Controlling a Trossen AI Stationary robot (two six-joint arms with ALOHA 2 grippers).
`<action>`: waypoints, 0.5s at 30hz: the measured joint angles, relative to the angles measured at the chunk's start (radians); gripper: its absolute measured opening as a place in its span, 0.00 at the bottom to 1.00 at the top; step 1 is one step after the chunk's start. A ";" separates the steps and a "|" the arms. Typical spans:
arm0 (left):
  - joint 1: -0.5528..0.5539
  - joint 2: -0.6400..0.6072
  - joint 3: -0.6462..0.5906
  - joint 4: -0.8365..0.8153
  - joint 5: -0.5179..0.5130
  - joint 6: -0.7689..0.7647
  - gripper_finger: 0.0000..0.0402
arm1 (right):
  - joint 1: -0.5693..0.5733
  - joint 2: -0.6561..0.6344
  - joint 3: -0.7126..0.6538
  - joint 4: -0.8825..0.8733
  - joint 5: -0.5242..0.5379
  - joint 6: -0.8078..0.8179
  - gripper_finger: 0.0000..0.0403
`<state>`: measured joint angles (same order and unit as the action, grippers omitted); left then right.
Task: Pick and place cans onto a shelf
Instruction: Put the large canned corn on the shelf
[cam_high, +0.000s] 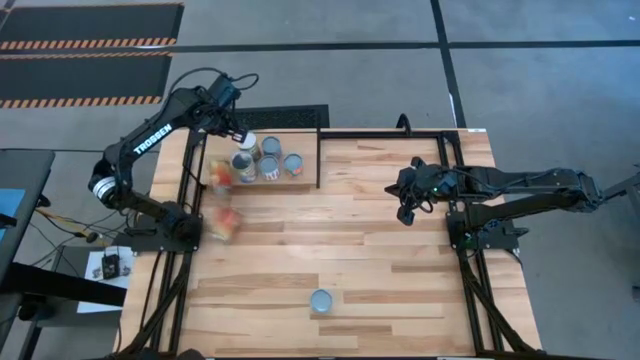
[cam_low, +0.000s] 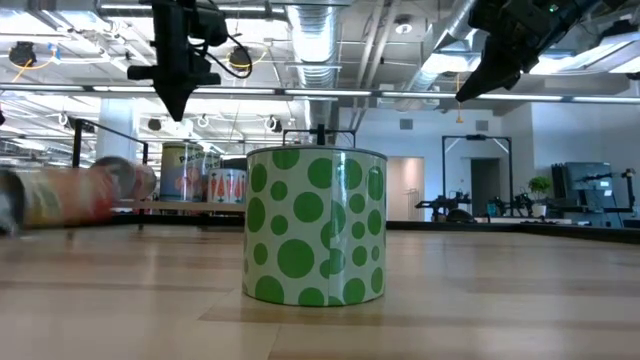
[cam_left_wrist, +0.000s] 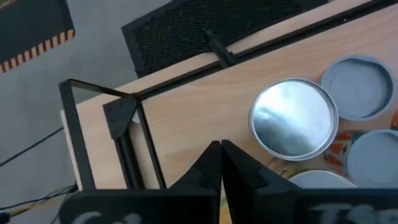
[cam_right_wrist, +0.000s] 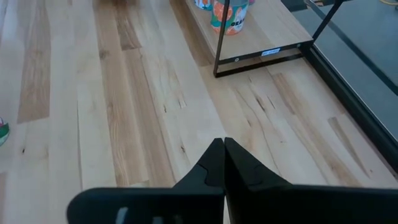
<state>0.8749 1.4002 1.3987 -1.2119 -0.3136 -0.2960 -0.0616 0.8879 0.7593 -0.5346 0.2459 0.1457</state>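
Closed and empty, the left claw (cam_high: 243, 137) hovers over the shelf (cam_high: 300, 150) holding about five cans (cam_high: 271, 148); two blurred tins (cam_high: 224, 222) and a dotted can (cam_high: 321, 300) remain on the surface (cam_high: 380, 250), the right claw (cam_high: 404, 214) also closed, idle.

The left arm (cam_high: 150, 143) carries "TROSSEN" in white letters along its link.

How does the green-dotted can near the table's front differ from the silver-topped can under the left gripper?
The dotted can stands alone on the open tabletop; the silver-topped can sits on the shelf among other cans. The dotted can's lid looks bluish-grey from above; the other's is shiny silver. No gripper is near the dotted can; the left gripper hovers shut over the silver one. Both stand upright.
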 joint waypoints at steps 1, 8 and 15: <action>0.000 0.000 0.000 0.002 -0.001 0.001 0.00 | 0.000 0.000 0.000 0.000 0.000 -0.004 0.03; -0.021 -0.013 0.000 -0.004 0.044 0.013 0.00 | 0.000 0.000 0.000 0.000 0.001 -0.013 0.03; -0.178 -0.129 0.000 -0.008 0.072 -0.067 0.00 | 0.000 0.000 0.000 0.000 0.003 -0.013 0.03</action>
<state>0.6969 1.2709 1.3987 -1.2197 -0.2414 -0.3635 -0.0616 0.8879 0.7593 -0.5349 0.2488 0.1324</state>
